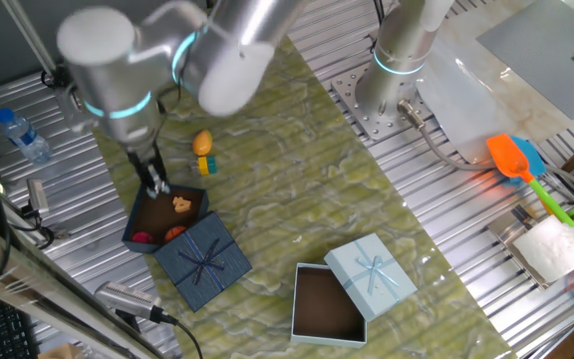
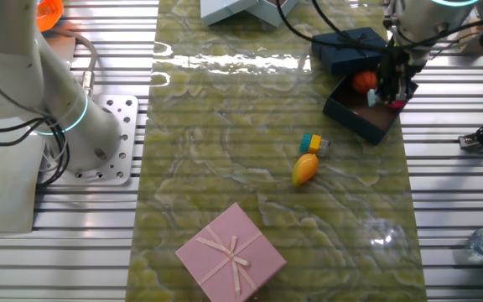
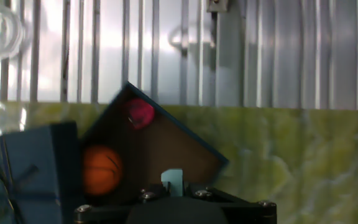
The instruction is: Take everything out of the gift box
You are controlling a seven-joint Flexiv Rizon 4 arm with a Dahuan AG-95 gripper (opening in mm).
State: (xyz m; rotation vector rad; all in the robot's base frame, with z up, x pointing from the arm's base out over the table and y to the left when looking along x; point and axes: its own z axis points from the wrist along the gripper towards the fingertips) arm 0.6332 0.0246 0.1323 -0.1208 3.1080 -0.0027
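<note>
On the green marbled table [image 1: 297, 189], at about eight o'clock in one fixed view, sits the open gift box [image 1: 140, 221], a dark navy square with a dark inside, and its navy lid [image 1: 203, 259] with a thin ribbon bow leans against the box's five o'clock edge. Inside the box lie a red ball [image 1: 142, 238], an orange ball [image 1: 174, 233] and a tan toy [image 1: 181, 205]; the hand view shows the red ball [image 3: 140, 113] near the twelve o'clock corner and the orange ball [image 3: 102, 170] toward eight o'clock, next to the lid. The pincer [image 1: 156, 186] reaches down over the box's twelve o'clock rim, and in the other fixed view the pincer [image 2: 387, 88] hangs inside the box with a small teal piece [image 2: 375, 98] at its tips; the same teal piece [image 3: 171, 181] shows just above the hand's housing in the hand view. Whether the fingers are closed on it I cannot tell. Outside the box, toward one o'clock in one fixed view, a yellow-orange toy [image 1: 201, 143] and a small block of yellow and teal [image 1: 206, 163] rest just beside each other on the table. Farther out, at five o'clock, stands a light blue box [image 1: 327, 303] with a brown inside, its lid [image 1: 371, 272] propped on it. A pink box [image 2: 231, 252] appears at six o'clock in the other fixed view. A water bottle [image 1: 22, 135] lies at nine o'clock off the table.
</note>
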